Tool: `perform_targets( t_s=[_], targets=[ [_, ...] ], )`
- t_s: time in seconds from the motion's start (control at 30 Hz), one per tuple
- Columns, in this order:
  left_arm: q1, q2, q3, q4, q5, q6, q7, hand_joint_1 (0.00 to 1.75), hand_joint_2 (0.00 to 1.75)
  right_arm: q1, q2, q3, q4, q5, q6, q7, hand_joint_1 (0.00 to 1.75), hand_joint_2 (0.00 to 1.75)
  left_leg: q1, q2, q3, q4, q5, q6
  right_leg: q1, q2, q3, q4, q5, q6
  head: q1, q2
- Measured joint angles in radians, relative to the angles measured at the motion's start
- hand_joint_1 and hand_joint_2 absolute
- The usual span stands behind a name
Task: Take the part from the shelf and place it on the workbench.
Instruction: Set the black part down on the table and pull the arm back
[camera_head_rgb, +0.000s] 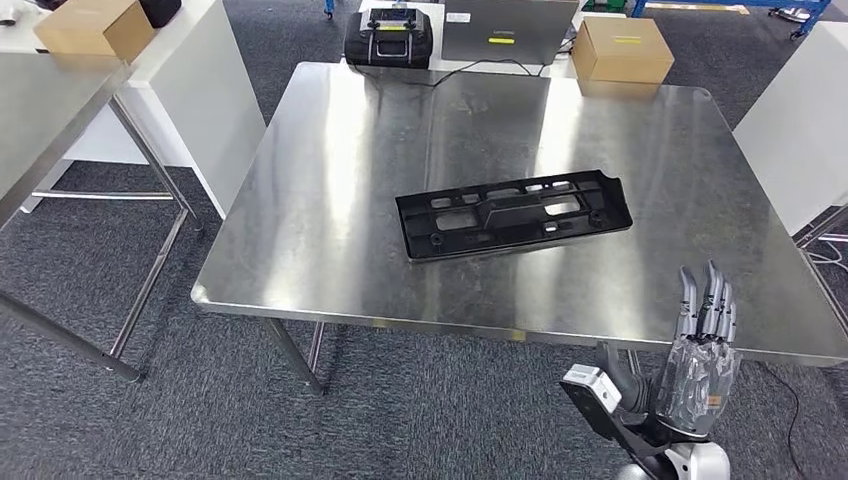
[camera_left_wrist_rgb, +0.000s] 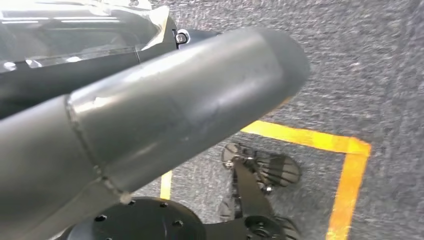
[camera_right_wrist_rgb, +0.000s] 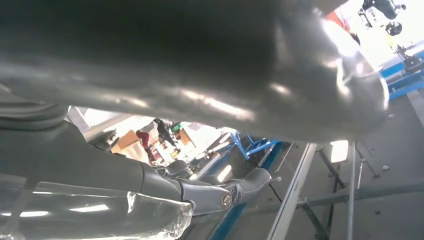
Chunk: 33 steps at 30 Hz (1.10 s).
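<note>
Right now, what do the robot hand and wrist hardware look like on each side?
Right robot hand: slim dark grey metallic fingers, palm wrapped in crinkled clear plastic, a small orange mark on it, silver rounded wrist joint, a black bracket with a white-capped camera block beside it. Left robot hand: thick smooth grey thumb, glossy clear wrap over a dark body.

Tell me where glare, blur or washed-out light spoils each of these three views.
Head view: sharp overall, with pale streaky reflections across the brushed steel workbench around the flat black plastic part. Left wrist view: the thick grey thumb is soft and near, the yellow floor tape slightly blurred. Right wrist view: the right hand looms dark and unfocused; the background at the upper right corner is blown out.
</note>
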Motion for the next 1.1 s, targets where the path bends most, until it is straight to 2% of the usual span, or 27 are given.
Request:
perform_targets(
  t_s=[0.03, 0.07, 0.1, 0.17, 0.2, 0.23, 0.3, 0.33, 0.37, 0.4, 0.43, 0.5, 0.53, 0.57, 0.6, 0.63, 0.7, 0.73, 0.77, 0.83, 0.87, 0.9, 0.93, 1.0, 1.03, 1.07, 1.1],
  targets=[
    [0.001, -0.001, 0.002, 0.000, 0.002, 0.000, 0.000, 0.00, 0.00, 0.001, 0.000, 0.000, 0.002, -0.004, 0.000, -0.001, 0.00, 0.00, -0.002, 0.001, -0.010, 0.001, 0.008, 0.000, 0.001, 0.000, 0.012, 0.020, 0.000, 0.007, 0.001, 0.000],
    [0.002, -0.001, 0.003, 0.000, 0.003, 0.000, 0.000, 0.00, 0.00, 0.001, 0.000, 0.000, 0.004, -0.008, 0.000, -0.001, 0.00, 0.00, -0.005, 0.001, -0.018, 0.003, 0.015, 0.000, 0.002, 0.000, 0.044, 0.000, 0.013, 0.014, 0.001, 0.000],
    [0.002, -0.002, 0.004, 0.000, 0.004, 0.000, -0.001, 0.00, 0.00, 0.001, 0.000, 0.000, 0.006, -0.010, 0.000, -0.002, 0.00, 0.00, -0.006, 0.001, -0.025, 0.006, 0.021, -0.001, 0.003, 0.000, 0.092, -0.055, 0.032, 0.019, 0.002, 0.000],
    [0.002, -0.004, 0.005, 0.000, 0.006, 0.000, -0.001, 0.00, 0.00, 0.000, 0.000, 0.000, 0.007, -0.014, 0.000, -0.006, 0.00, 0.00, -0.010, 0.000, -0.039, 0.015, 0.031, -0.006, 0.008, 0.000, 0.198, -0.204, 0.048, 0.015, 0.001, 0.000],
    [0.002, -0.005, 0.005, 0.000, 0.006, 0.000, -0.001, 0.00, 0.00, 0.000, 0.000, 0.000, 0.007, -0.017, 0.000, -0.008, 0.00, 0.00, -0.012, 0.000, -0.045, 0.020, 0.035, -0.010, 0.011, 0.000, 0.229, -0.257, 0.048, 0.011, 0.001, 0.000],
    [0.002, -0.005, 0.005, 0.000, 0.006, 0.001, -0.001, 0.00, 0.00, 0.000, 0.000, 0.000, 0.007, -0.019, 0.000, -0.011, 0.00, 0.00, -0.013, 0.000, -0.051, 0.023, 0.039, -0.014, 0.014, 0.000, 0.244, -0.286, 0.044, 0.007, 0.001, 0.000],
    [0.003, -0.006, 0.006, 0.000, 0.005, 0.002, 0.000, 0.00, 0.00, 0.002, 0.000, 0.000, 0.008, -0.029, 0.000, -0.015, 0.00, 0.00, -0.015, 0.001, -0.058, 0.026, 0.048, -0.022, 0.014, 0.000, 0.238, -0.296, 0.046, 0.002, 0.000, 0.000],
    [0.003, -0.006, 0.007, 0.000, 0.004, 0.002, 0.001, 0.00, 0.00, 0.001, -0.001, 0.000, 0.009, -0.036, 0.000, -0.018, 0.00, 0.00, -0.014, -0.001, -0.062, 0.029, 0.047, -0.027, 0.008, -0.001, 0.234, -0.298, 0.051, -0.004, 0.001, 0.000],
    [0.004, -0.006, 0.008, 0.000, 0.002, 0.003, 0.000, 0.00, 0.00, 0.002, -0.002, 0.000, 0.010, -0.045, 0.000, -0.022, 0.00, 0.00, -0.012, -0.002, -0.069, 0.042, 0.033, -0.033, 0.003, -0.002, 0.228, -0.300, 0.057, -0.014, 0.000, 0.000],
    [0.005, -0.006, 0.009, 0.000, 0.000, 0.006, -0.004, 0.00, 0.00, 0.003, -0.003, -0.001, 0.011, -0.051, 0.000, -0.027, 0.00, 0.00, -0.010, -0.005, -0.081, 0.070, 0.003, -0.039, -0.003, -0.004, 0.222, -0.301, 0.064, -0.025, -0.002, 0.000],
    [0.005, -0.005, 0.009, 0.000, -0.002, 0.008, -0.012, 0.00, 0.00, 0.005, -0.004, -0.001, 0.013, -0.056, 0.000, -0.033, 0.00, 0.00, -0.005, -0.007, -0.099, 0.118, -0.039, -0.046, -0.005, -0.006, 0.217, -0.301, 0.072, -0.033, -0.003, 0.000],
    [0.006, -0.005, 0.009, 0.000, -0.004, 0.015, -0.029, 0.00, 0.00, 0.014, -0.005, -0.003, 0.014, -0.060, 0.000, -0.044, 0.00, 0.00, 0.005, -0.008, -0.138, 0.243, -0.120, -0.059, -0.003, -0.008, 0.201, -0.300, 0.087, -0.039, -0.007, 0.000],
    [0.007, -0.005, 0.009, 0.000, -0.004, 0.018, -0.035, 0.00, 0.00, 0.020, -0.006, -0.004, 0.014, -0.061, 0.000, -0.048, 0.00, 0.00, 0.011, -0.008, -0.148, 0.291, -0.137, -0.064, -0.003, -0.010, 0.192, -0.299, 0.094, -0.037, -0.007, 0.000],
    [0.008, -0.005, 0.009, 0.000, -0.005, 0.020, -0.039, 0.00, 0.00, 0.025, -0.006, -0.006, 0.014, -0.061, 0.000, -0.050, 0.00, 0.00, 0.016, -0.008, -0.144, 0.311, -0.133, -0.069, -0.004, -0.010, 0.181, -0.297, 0.101, -0.034, -0.007, 0.000],
    [0.009, -0.005, 0.009, 0.000, -0.005, 0.022, -0.041, 0.00, 0.00, 0.029, -0.007, -0.007, 0.015, -0.061, 0.000, -0.051, 0.00, 0.00, 0.021, -0.008, -0.122, 0.295, -0.112, -0.073, -0.006, -0.010, 0.171, -0.293, 0.106, -0.030, -0.007, 0.000],
    [0.010, -0.005, 0.009, 0.000, -0.005, 0.023, -0.043, 0.00, 0.00, 0.033, -0.007, -0.009, 0.015, -0.061, 0.000, -0.052, 0.00, 0.00, 0.026, -0.007, -0.083, 0.246, -0.084, -0.076, -0.008, -0.010, 0.162, -0.287, 0.111, -0.026, -0.007, 0.000],
    [0.009, -0.006, 0.009, 0.000, -0.006, 0.024, -0.045, 0.00, 0.00, 0.040, -0.006, -0.013, 0.015, -0.058, 0.000, -0.053, 0.00, 0.00, 0.032, -0.009, 0.009, 0.110, -0.055, -0.080, -0.010, -0.010, 0.145, -0.273, 0.118, -0.015, -0.007, 0.000],
    [0.008, -0.007, 0.009, 0.000, -0.008, 0.024, -0.046, 0.00, 0.00, 0.042, -0.006, -0.014, 0.015, -0.054, 0.000, -0.053, 0.00, 0.00, 0.031, -0.011, 0.037, 0.063, -0.053, -0.077, -0.009, -0.010, 0.139, -0.268, 0.122, -0.009, -0.006, 0.000],
    [0.008, -0.007, 0.009, 0.000, -0.010, 0.023, -0.046, 0.00, 0.00, 0.043, -0.005, -0.015, 0.014, -0.049, 0.000, -0.052, 0.00, 0.00, 0.028, -0.013, 0.049, 0.040, -0.057, -0.072, -0.007, -0.010, 0.136, -0.266, 0.127, -0.001, -0.007, 0.000],
    [0.010, -0.008, 0.009, 0.000, -0.012, 0.021, -0.046, 0.00, 0.00, 0.045, -0.002, -0.015, 0.014, -0.037, 0.000, -0.047, 0.00, 0.00, 0.021, -0.014, 0.038, 0.036, -0.050, -0.054, -0.005, -0.010, 0.130, -0.266, 0.138, 0.017, -0.003, 0.000],
    [0.010, -0.008, 0.009, 0.000, -0.012, 0.019, -0.046, 0.00, 0.00, 0.047, -0.001, -0.015, 0.014, -0.031, 0.000, -0.043, 0.00, 0.00, 0.019, -0.012, 0.030, 0.035, -0.042, -0.043, -0.007, -0.009, 0.123, -0.260, 0.134, 0.022, -0.003, 0.000],
    [0.011, -0.009, 0.009, 0.000, -0.012, 0.018, -0.045, 0.00, 0.00, 0.048, 0.000, -0.015, 0.014, -0.026, 0.000, -0.037, 0.00, 0.00, 0.018, -0.009, 0.019, 0.033, -0.032, -0.030, -0.008, -0.008, 0.111, -0.241, 0.115, 0.021, 0.000, 0.000],
    [0.011, -0.010, 0.009, 0.000, -0.013, 0.016, -0.045, 0.00, 0.00, 0.049, 0.002, -0.014, 0.014, -0.022, 0.000, -0.032, 0.00, 0.00, 0.017, -0.007, 0.006, 0.030, -0.021, -0.020, -0.008, -0.008, 0.093, -0.203, 0.081, 0.015, 0.001, 0.000],
    [0.011, -0.010, 0.009, 0.000, -0.013, 0.014, -0.045, 0.00, 0.00, 0.049, 0.003, -0.013, 0.015, -0.016, 0.000, -0.024, 0.00, 0.00, 0.014, -0.004, -0.021, 0.031, -0.001, -0.009, -0.008, -0.006, 0.055, -0.083, -0.007, 0.001, 0.005, 0.000],
    [0.011, -0.010, 0.009, 0.000, -0.015, 0.013, -0.045, 0.00, 0.00, 0.049, 0.003, -0.013, 0.015, -0.013, 0.000, -0.018, 0.00, 0.00, 0.012, -0.003, -0.037, 0.032, 0.011, -0.007, -0.007, -0.005, 0.043, -0.023, -0.035, 0.001, 0.006, 0.000],
    [0.012, -0.011, 0.009, 0.000, -0.017, 0.012, -0.045, 0.00, 0.00, 0.050, 0.003, -0.012, 0.015, -0.011, 0.000, -0.012, 0.00, 0.00, 0.009, -0.002, -0.051, 0.033, 0.023, -0.007, -0.006, -0.005, 0.044, 0.015, -0.042, 0.006, 0.006, 0.000],
    [0.012, -0.011, 0.009, 0.000, -0.020, 0.011, -0.045, 0.00, 0.00, 0.051, 0.003, -0.010, 0.015, -0.008, 0.000, -0.003, 0.00, 0.00, 0.007, -0.002, -0.065, 0.034, 0.034, -0.007, -0.004, -0.004, 0.062, 0.020, -0.029, 0.014, 0.007, 0.000]
  ],
)
